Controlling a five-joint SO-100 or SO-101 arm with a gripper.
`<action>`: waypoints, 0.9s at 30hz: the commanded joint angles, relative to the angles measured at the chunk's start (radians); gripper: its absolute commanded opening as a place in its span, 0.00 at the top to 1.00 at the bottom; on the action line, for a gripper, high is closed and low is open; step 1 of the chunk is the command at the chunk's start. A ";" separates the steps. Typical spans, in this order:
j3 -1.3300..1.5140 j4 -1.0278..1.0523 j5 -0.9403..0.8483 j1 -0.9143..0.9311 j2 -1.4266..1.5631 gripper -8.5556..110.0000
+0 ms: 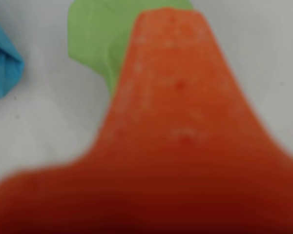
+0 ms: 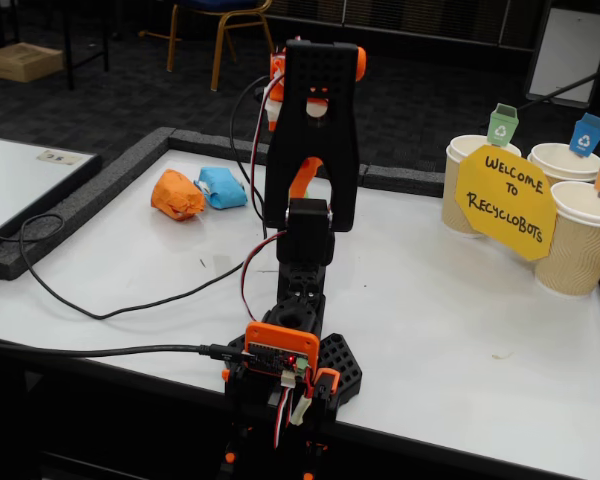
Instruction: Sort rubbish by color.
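The green wad (image 1: 95, 36) sits at twelve o'clock in the blurred wrist view, half hidden by the gripper's (image 1: 168, 19) orange finger; whether it pinches is unclear. The blue wad (image 2: 223, 187) touches the orange wad (image 2: 176, 195) on the white table (image 2: 460, 320). Paper cups (image 2: 580, 240) stand at three o'clock in the fixed view.

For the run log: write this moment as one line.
gripper: over green wad, jaw state unclear | blue wad and orange wad: touching on table | cups: far side in fixed view
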 commanded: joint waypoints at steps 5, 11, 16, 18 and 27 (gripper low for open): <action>-0.169 -0.092 0.005 -0.031 -0.064 0.71; -0.209 -0.144 0.005 -0.044 -0.132 0.74; -0.241 -0.170 0.005 -0.051 -0.175 0.79; -0.262 -0.172 0.005 -0.051 -0.195 0.81; -0.295 -0.224 0.005 -0.035 -0.236 0.91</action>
